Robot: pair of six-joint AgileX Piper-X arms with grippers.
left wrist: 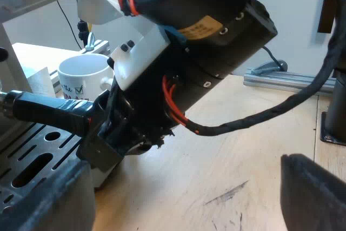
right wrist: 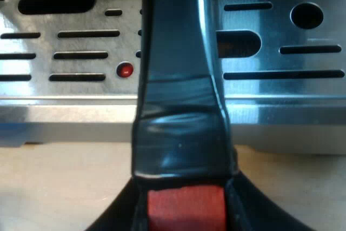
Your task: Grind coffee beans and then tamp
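My right gripper (right wrist: 184, 217) pinches the holder's handle (right wrist: 181, 79) at its red end (right wrist: 186, 206). As far as I can see, one black finger lies against each side of it. From there the handle runs straight away from me, along my line of reach, over the slotted metal tray (right wrist: 70, 52). Its metal head is hidden, so I cannot say if it is locked in or free. I judge that the next move must go along this long axis, or turn about its far end. The right arm is the one to do it, because it is already on the handle. My left gripper (left wrist: 178, 201) hangs spread, with nothing between its fingers, over the wooden table (left wrist: 227, 160) just beside the tray. A white mug (left wrist: 81, 77) stands near the handle, on the side away from the left gripper.
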